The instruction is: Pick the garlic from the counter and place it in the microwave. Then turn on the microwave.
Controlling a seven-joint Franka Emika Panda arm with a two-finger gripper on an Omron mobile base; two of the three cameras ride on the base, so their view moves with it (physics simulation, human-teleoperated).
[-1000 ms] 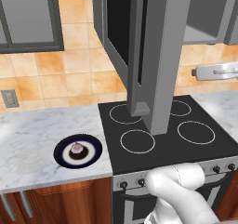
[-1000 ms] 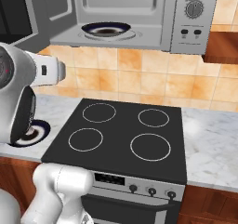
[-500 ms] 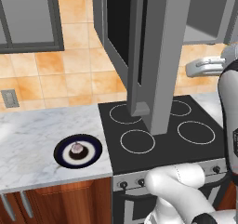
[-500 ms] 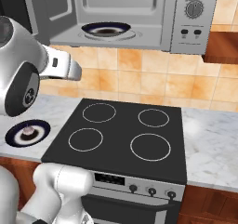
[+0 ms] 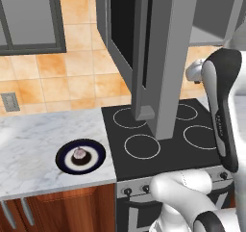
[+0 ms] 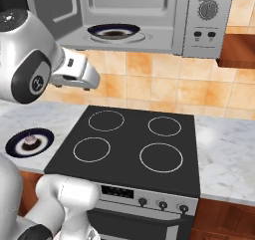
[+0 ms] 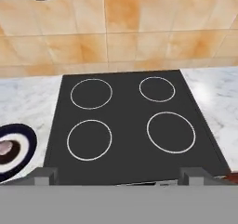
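Orange-tiled kitchen wall behind; marble counter point(image 5: 33, 144) to both sides of a black stovetop point(image 6: 129, 147) with four rings. Counter's front edge runs over reddish wood cabinet fronts point(image 5: 62, 209). Bare marble on all sides of the plate, more at 3 o'clock of the stove in the right base view.

One dark-blue plate point(image 5: 80, 156) with a white ring on the left counter, just beside the stove's left edge. One garlic point(image 5: 79, 153) at its centre, small and pinkish. Same plate at 9 o'clock in the right base view, garlic point(image 6: 31, 141) on it; in the hand view plate cut by the left edge at 8 o'clock, garlic point(image 7: 4, 147) half out of frame.

Microwave point(image 6: 164, 15) hung above the stove, cavity open; door point(image 5: 144, 53) swung out toward the base, its edge cutting down the middle of the left base view and hiding part of the two rear rings. Second dark plate point(image 6: 113, 32) inside the cavity, contents hard to make out, possibly a brown centre. One dial and two buttons on the panel at 1 o'clock.

Gripper point(image 7: 118, 175) above the stove's front edge, well apart from the garlic. Two finger tips point(image 7: 42, 175) far apart, released, nothing between. In the left base view hand partly hidden behind the arm's own links.
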